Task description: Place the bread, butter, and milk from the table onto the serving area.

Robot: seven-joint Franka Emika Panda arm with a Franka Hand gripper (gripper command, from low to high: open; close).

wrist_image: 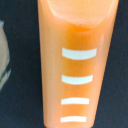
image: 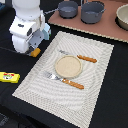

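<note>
The bread (wrist_image: 75, 70), a golden-orange loaf with pale score lines, fills the wrist view from very close. In the exterior view only its end (image: 35, 52) shows on the dark table, just off the exterior view's left edge of the serving area (image: 95, 75). My gripper (image: 32, 48) is low over the bread and its fingers are hidden, so I cannot tell how the jaws stand. The butter (image: 9, 77), a flat yellow pack, lies on the table at the far left of the exterior view. The milk does not show clearly.
The striped mat bears a round tan plate (image: 68, 66), a fork (image: 62, 80) and a knife (image: 82, 58) with orange handles. Behind it, a pinkish-brown board (image: 107, 31) holds two grey pots (image: 68, 8) (image: 93, 11) and a bowl (image: 123, 17).
</note>
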